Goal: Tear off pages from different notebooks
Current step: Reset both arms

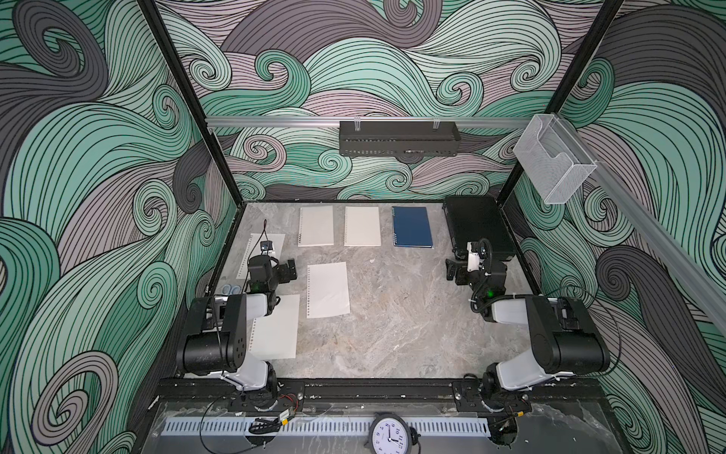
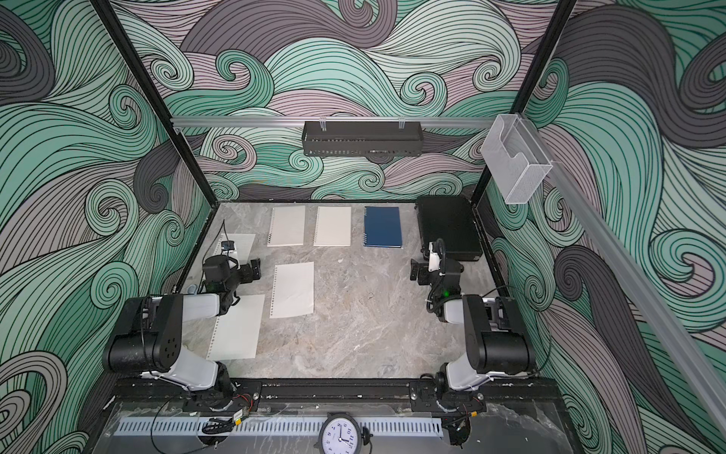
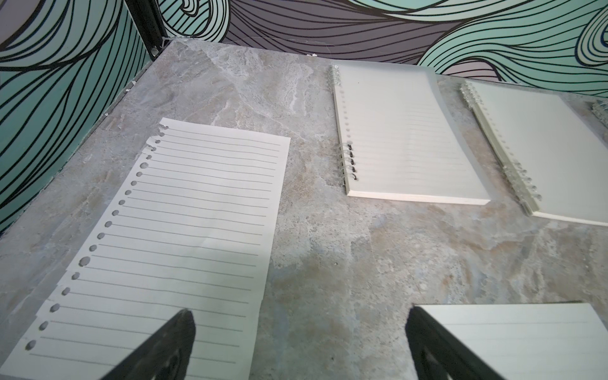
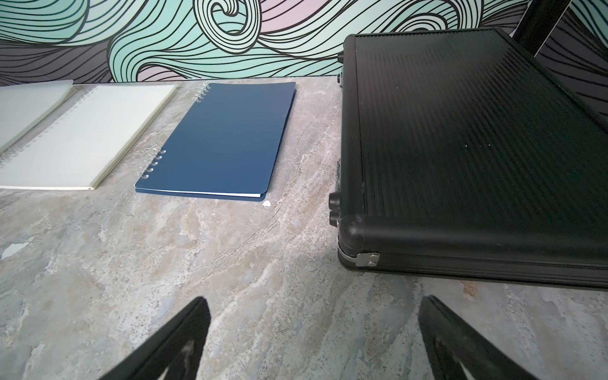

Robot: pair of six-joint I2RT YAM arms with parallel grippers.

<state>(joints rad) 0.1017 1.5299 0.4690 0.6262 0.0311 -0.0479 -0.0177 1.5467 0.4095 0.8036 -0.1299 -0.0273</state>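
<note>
Three notebooks lie in a row at the back of the table: a white lined one (image 1: 316, 226) (image 3: 401, 138), a cream one (image 1: 362, 226) (image 4: 88, 138) and a closed dark blue one (image 1: 412, 227) (image 4: 227, 141). Three loose pages lie flat: a lined one (image 1: 271, 240) (image 3: 197, 230) at the left, a cream one (image 1: 328, 290) in the middle, and one (image 1: 277, 326) partly under the left arm. My left gripper (image 1: 288, 269) (image 3: 299, 325) hangs open between the lined and middle pages, holding nothing. Nothing is in my right gripper (image 1: 451, 271) (image 4: 314, 316) either; it stands open over bare table in front of the blue notebook.
A large black hard case (image 1: 477, 228) (image 4: 477, 148) lies at the back right, close to the right gripper. A small paper scrap (image 4: 266, 204) lies by the blue notebook's corner. A black basket (image 1: 398, 137) and a silver-white mesh holder (image 1: 550, 165) hang on the wall rails.
</note>
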